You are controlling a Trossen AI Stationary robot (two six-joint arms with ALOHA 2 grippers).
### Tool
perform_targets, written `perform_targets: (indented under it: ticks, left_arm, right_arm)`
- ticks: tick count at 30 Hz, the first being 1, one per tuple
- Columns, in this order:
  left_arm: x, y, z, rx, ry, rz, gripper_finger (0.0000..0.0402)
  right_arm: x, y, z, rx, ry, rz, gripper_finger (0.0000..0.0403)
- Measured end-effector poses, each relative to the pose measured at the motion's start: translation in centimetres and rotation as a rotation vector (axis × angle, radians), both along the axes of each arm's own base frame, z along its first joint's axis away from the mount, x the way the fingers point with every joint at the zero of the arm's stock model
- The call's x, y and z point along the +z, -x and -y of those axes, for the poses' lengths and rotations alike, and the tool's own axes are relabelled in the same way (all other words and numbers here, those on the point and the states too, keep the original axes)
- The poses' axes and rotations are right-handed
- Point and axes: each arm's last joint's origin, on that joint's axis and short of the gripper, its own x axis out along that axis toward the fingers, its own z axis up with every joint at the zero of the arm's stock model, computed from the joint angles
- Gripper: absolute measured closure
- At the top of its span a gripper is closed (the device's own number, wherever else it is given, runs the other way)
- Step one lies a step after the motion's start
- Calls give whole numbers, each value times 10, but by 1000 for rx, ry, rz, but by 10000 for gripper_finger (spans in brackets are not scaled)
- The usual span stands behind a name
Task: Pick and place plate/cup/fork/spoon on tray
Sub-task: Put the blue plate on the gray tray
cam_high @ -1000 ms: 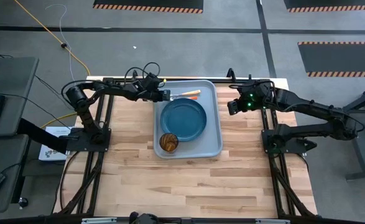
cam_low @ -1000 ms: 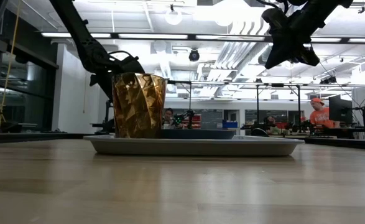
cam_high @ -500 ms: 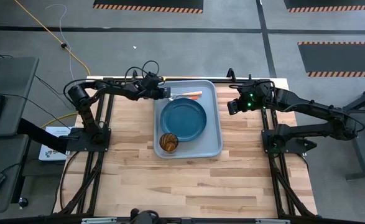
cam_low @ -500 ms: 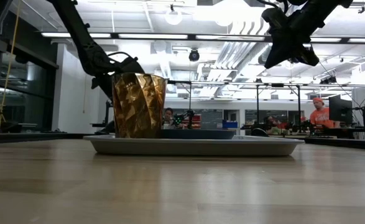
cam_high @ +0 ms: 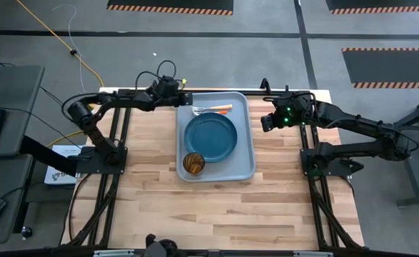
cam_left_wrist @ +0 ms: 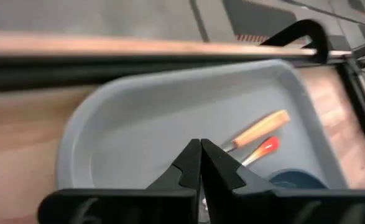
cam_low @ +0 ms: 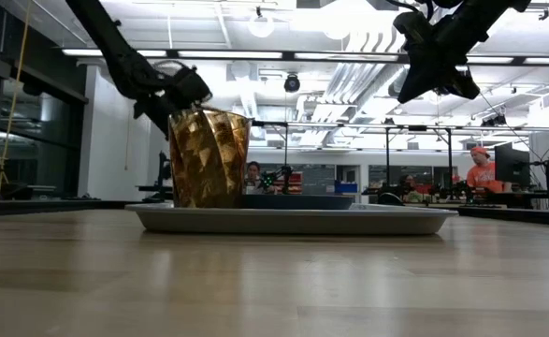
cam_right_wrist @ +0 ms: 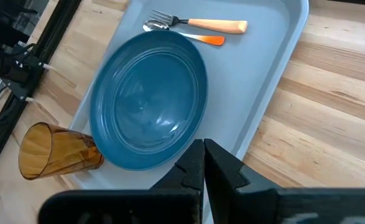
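Tray (cam_high: 243,139) loaded: plate (cam_high: 210,135), cup (cam_high: 193,163), fork (cam_high: 213,108), spoon (cam_high: 210,113).
I lift clear, both grippers' fingers together, empty.

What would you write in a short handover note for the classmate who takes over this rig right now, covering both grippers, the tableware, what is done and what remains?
Left gripper: fingers shut, empty, at the tray's far left corner.
Right gripper: fingers shut, empty, hanging over the table just right of the tray.
Tray: on the table between the arms.
Plate: in the tray's middle.
Cup: upright in the tray's near left corner.
Fork and spoon: side by side along the tray's far edge, beyond the plate.
Done: all four items are on the tray.
Left: nothing to place, as far as can be seen; the arms probably only need parking.
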Motion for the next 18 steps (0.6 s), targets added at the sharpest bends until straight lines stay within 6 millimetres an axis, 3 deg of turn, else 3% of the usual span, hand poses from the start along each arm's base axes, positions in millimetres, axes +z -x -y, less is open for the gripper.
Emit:
perform_targets:
  ticks: [6, 11, 18]
  left_arm:
    - [17, 2, 17, -76, 5, -34, 401]
    - [4, -7, 41, -136, 57, -164, 401]
    - [-13, -24, 61, -113, 98, -207, 401]
  right_arm:
    - [0, 0, 0, 4, 16, -7, 403]
    - [0, 0, 0, 11, 26, -7, 403]
    - [2, -1, 1, 14, 42, 8, 403]
